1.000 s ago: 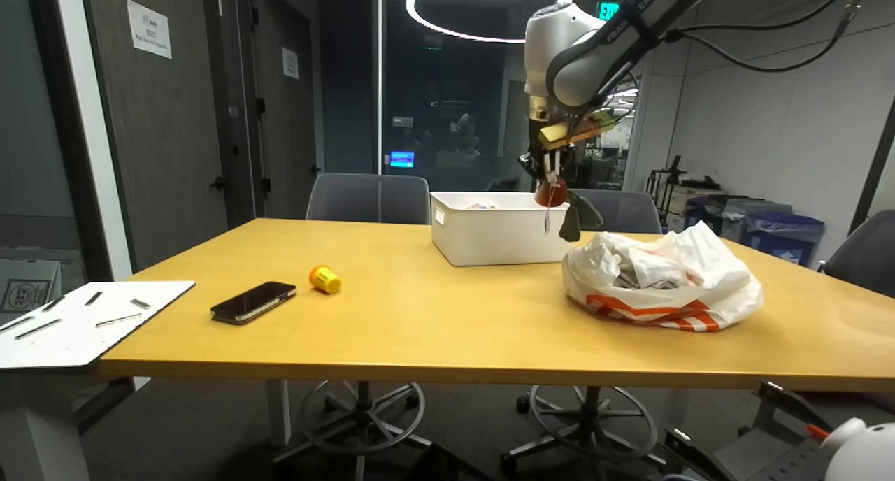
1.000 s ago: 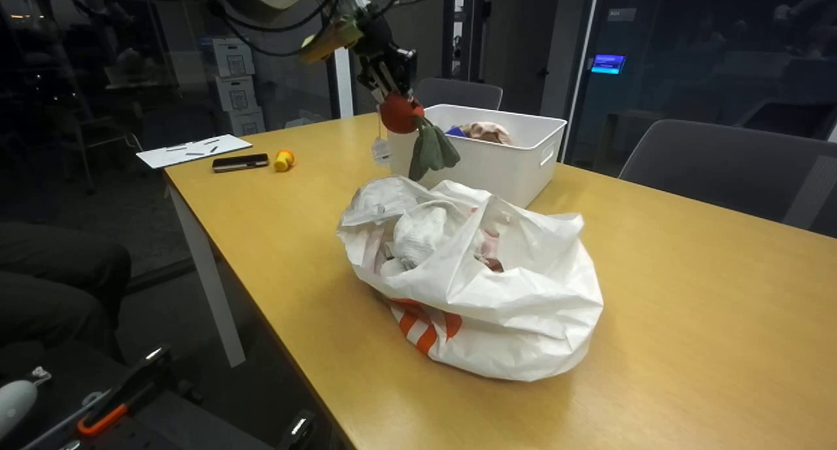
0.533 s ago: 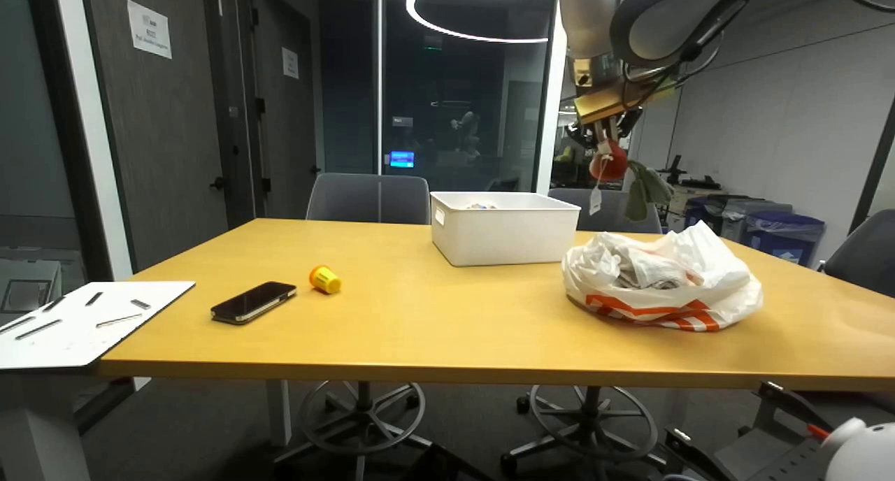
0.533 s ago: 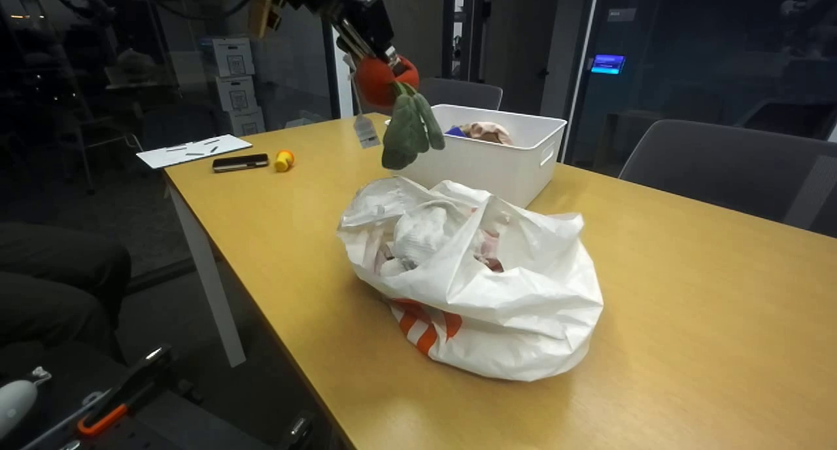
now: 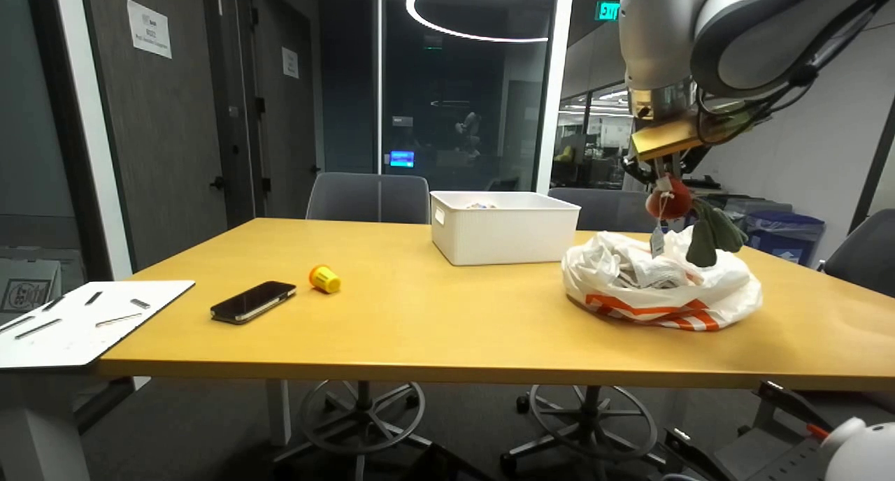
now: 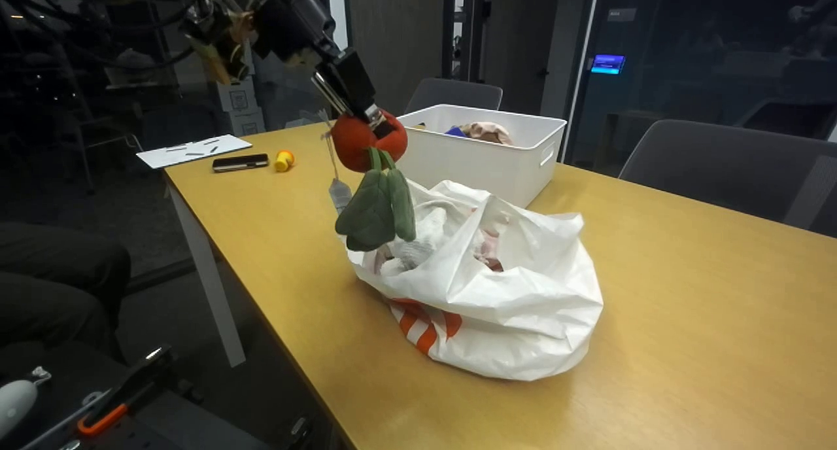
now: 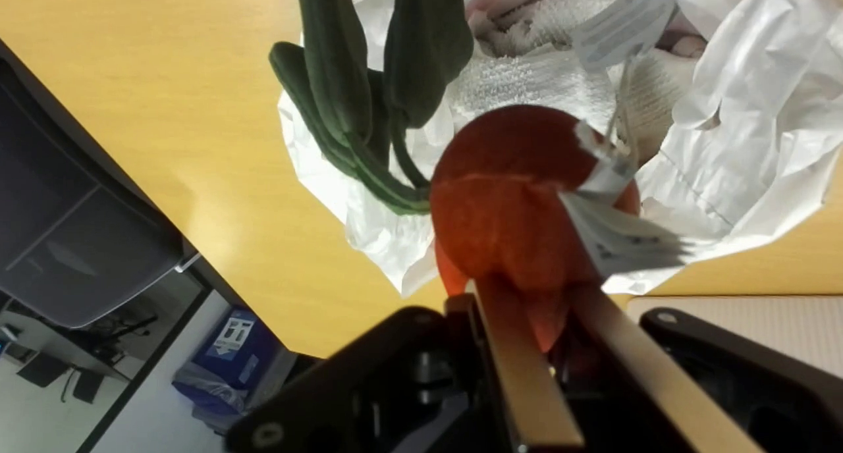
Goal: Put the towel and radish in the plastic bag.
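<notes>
A red plush radish [image 5: 668, 200] with dark green leaves and a dangling paper tag shows in both exterior views, here too [image 6: 356, 148]. My gripper [image 7: 527, 295] is shut on the radish, which also fills the middle of the wrist view [image 7: 520, 196]. The radish hangs above the white plastic bag [image 6: 523, 326], over its opening's edge, with the leaves pointing down. The bag lies crumpled on the table with orange stripes. A whitish textured towel [image 7: 533, 87] lies inside the bag's opening and shows in an exterior view [image 5: 650, 275]. The radish partly hides the bag in the wrist view.
A white bin [image 5: 503, 238] with several things inside stands behind the bag. A phone [image 5: 253, 302], a small yellow cup [image 5: 326, 280] and a whiteboard sheet [image 5: 91, 320] lie farther along the table [image 5: 391, 327]. Chairs [image 6: 732, 169] stand around it.
My gripper has carried the radish from beside the white bin, first up and across, then down to just above the bag. The bag and the towel have not moved.
</notes>
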`<state>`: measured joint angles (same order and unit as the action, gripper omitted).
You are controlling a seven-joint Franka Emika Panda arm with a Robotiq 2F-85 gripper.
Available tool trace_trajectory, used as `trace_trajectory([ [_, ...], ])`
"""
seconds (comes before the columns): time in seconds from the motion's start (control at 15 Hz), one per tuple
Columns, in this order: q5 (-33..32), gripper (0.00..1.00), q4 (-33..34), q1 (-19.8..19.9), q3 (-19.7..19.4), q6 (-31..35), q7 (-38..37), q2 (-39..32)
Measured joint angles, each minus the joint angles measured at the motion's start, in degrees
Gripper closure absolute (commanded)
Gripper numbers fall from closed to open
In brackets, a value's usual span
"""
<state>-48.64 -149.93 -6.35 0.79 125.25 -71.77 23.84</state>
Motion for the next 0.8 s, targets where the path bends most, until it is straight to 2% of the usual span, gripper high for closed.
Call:
trace_trajectory([
  [0.33, -0.5, 0.97, -1.4, 5.6, -1.3, 9.5, 5.9, -2.6],
  [0.6, -0.6, 0.97, -0.3, 9.7, -3.3, 18.3, 11.3, -7.9],
  [0.8, 0.8, 0.97, 1.7, 11.3, -4.5, 26.3, 13.9, -12.7],
])
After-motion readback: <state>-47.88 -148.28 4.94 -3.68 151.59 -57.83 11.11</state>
